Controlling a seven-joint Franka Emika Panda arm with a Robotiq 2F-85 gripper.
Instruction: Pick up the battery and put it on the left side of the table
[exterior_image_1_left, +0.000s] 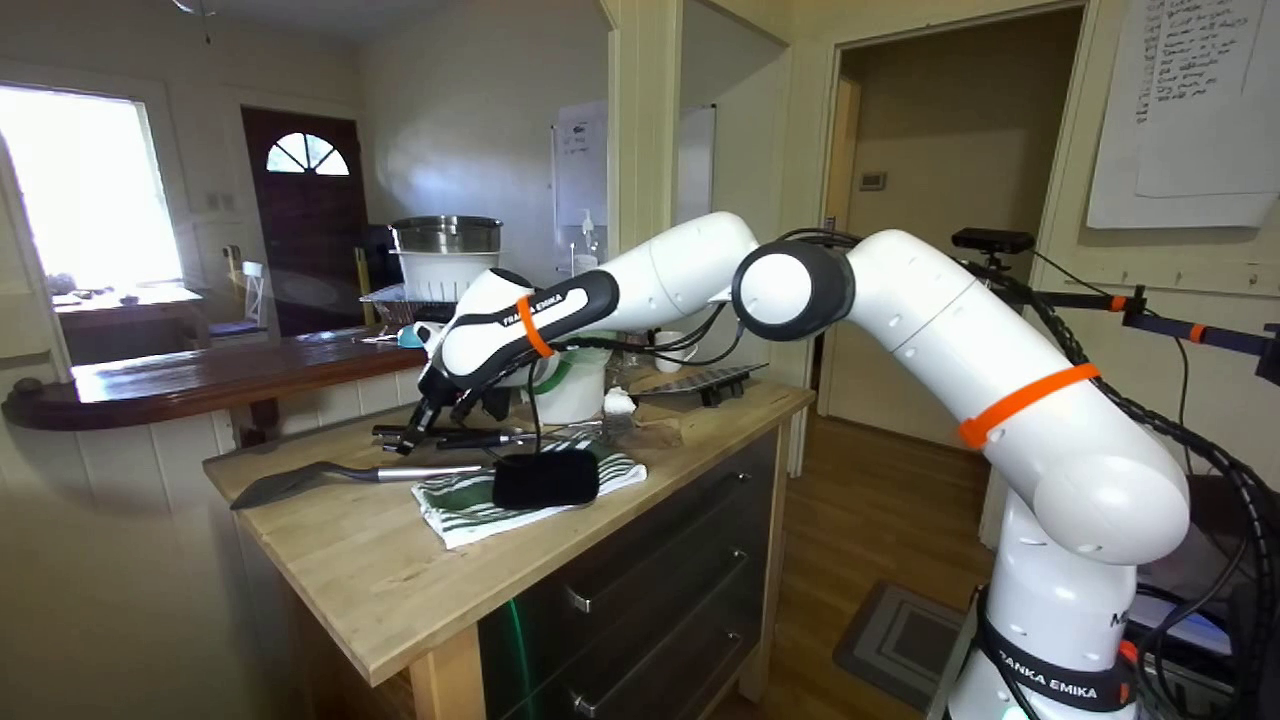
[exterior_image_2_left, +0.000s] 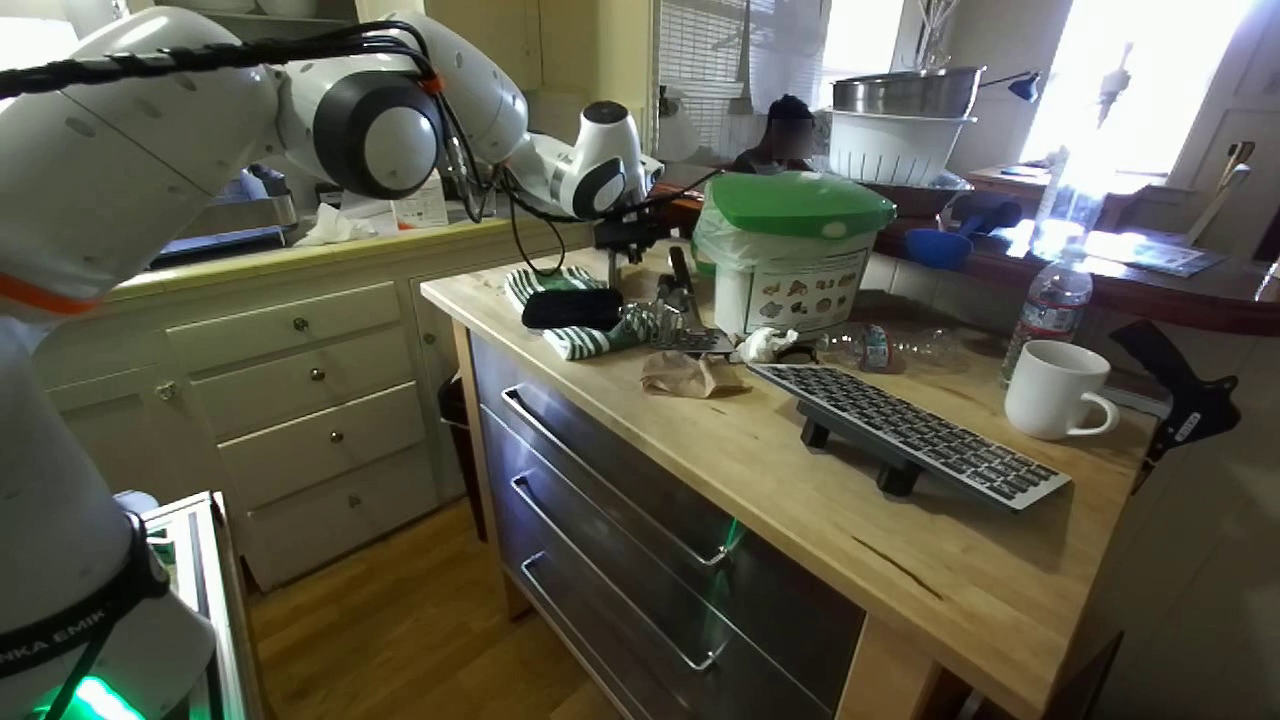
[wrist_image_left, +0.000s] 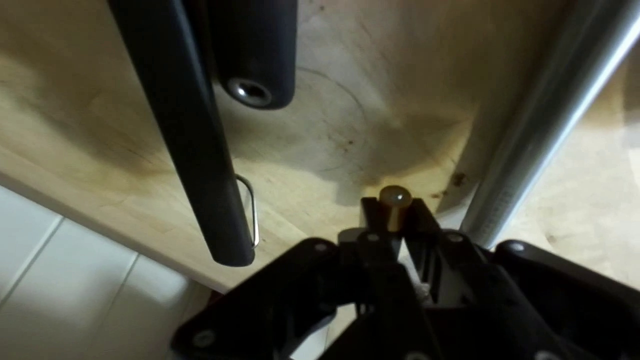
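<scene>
In the wrist view, a small orange-brown cylinder with a rounded, shiny end, the battery (wrist_image_left: 395, 196), stands between my two black fingertips. My gripper (wrist_image_left: 394, 216) is shut on it. In an exterior view, my gripper (exterior_image_1_left: 403, 440) points down close over the far part of the table (exterior_image_1_left: 370, 585), near several utensil handles. The battery is too small to make out there. In an exterior view, my fingertips are hidden behind clutter on the table (exterior_image_2_left: 790, 480). I cannot tell whether the battery touches the tabletop.
Black utensil handles (wrist_image_left: 195, 150) lie left of my fingers, and a silver rod (wrist_image_left: 540, 140) lies right. A spatula (exterior_image_1_left: 290, 484), a striped towel (exterior_image_1_left: 460, 515) and a black pad (exterior_image_1_left: 545, 480) are near. A green-lidded bin (exterior_image_2_left: 800, 205), keyboard (exterior_image_2_left: 920, 435) and mug (exterior_image_2_left: 1050, 390) stand farther along.
</scene>
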